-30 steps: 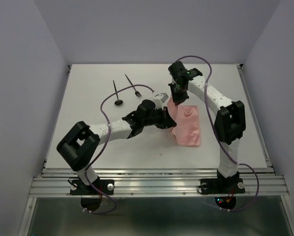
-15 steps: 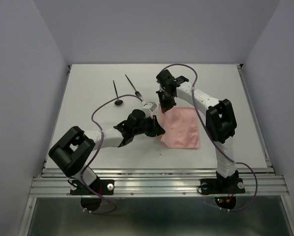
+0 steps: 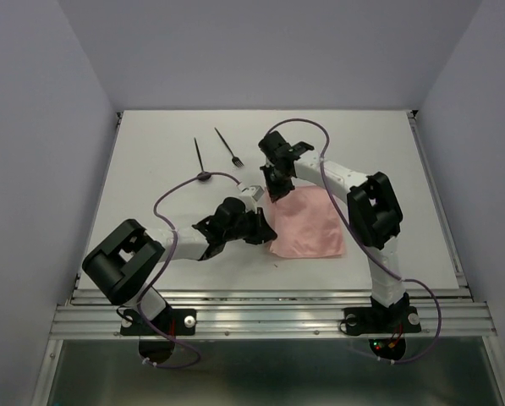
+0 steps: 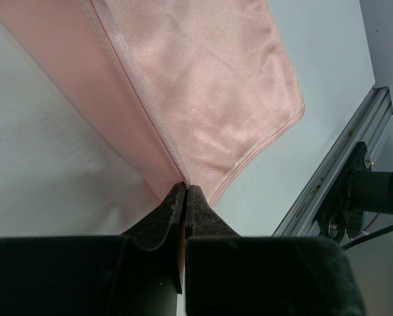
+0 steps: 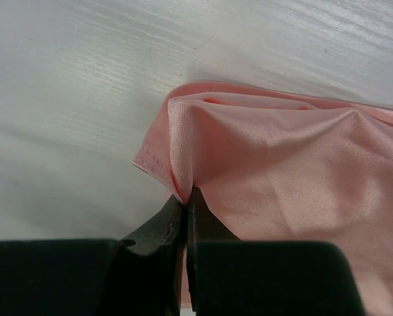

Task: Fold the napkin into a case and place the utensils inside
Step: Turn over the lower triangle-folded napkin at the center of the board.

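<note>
**Left gripper**: jaws pressed together on the stitched hem of the thin, pale salmon-pink fabric napkin, on its left edge toward the near corner. Only a sliver of cloth sits between the tips. The hem runs straight away from them and looks taut.

**Right gripper**: clenched likewise, on the napkin's far-left corner. The cloth bunches into a soft ridge just past the tips, and a small flap of hem is free to the left.

**Top view:** both grippers work the napkin's left side, the left gripper nearer and the right gripper farther. The napkin lies mostly flat on the white table, right of centre. No case shape yet.

**Utensils:** the slim black fork and slim black spoon lie far-left, well apart from the cloth. A purple cable passes close by the spoon's bowl.

**Handling (judgement):**
- The napkin is light, limp and faintly glossy. It is likely to slide on itself and unlikely to keep a crease unless pressed.
- The best holds are hems and corners, where the stitching gives the tips something to bite.
- Two pinches on one edge keep that edge stretched. A bite this shallow could slip.
- The utensils are rigid and lie low on the table, so take them mid-handle.
</note>
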You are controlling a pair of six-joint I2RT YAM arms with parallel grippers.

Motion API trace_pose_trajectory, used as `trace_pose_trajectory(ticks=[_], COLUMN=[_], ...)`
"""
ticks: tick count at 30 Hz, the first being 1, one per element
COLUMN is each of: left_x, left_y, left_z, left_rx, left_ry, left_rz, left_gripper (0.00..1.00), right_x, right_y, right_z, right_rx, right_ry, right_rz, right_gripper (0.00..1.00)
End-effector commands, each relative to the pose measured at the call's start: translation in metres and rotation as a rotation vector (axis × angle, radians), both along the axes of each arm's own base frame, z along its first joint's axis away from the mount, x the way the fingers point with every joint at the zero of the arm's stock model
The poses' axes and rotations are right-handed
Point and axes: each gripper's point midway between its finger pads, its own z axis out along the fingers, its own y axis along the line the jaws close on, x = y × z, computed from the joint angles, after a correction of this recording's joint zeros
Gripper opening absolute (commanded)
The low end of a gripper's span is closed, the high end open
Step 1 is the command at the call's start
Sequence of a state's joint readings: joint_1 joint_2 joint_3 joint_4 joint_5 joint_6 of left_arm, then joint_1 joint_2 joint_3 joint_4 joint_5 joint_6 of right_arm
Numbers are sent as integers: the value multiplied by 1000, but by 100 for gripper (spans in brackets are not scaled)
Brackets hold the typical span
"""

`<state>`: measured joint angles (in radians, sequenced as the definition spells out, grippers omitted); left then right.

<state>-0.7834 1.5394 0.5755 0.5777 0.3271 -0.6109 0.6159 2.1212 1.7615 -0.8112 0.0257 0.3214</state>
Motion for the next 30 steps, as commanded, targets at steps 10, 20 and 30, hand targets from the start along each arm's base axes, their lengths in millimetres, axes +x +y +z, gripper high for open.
trace_pose_trajectory(ticks=[10,20,30], left_x=[-51,-48,-47], left_y=[11,14,16], left_z=[-15,-22,-29], left_rx=[12,18,35], left_ry=[97,115,125], left_rz=[-119,-97,-86], left_gripper=[0,0,24], right_x=[55,43,35], right_y=[18,27,44], right_z=[39,27,27], right_rx=[99,120,173], right_ry=[-283,-265,-246], right_rz=[-98,-101,-80], right_gripper=[1,2,20])
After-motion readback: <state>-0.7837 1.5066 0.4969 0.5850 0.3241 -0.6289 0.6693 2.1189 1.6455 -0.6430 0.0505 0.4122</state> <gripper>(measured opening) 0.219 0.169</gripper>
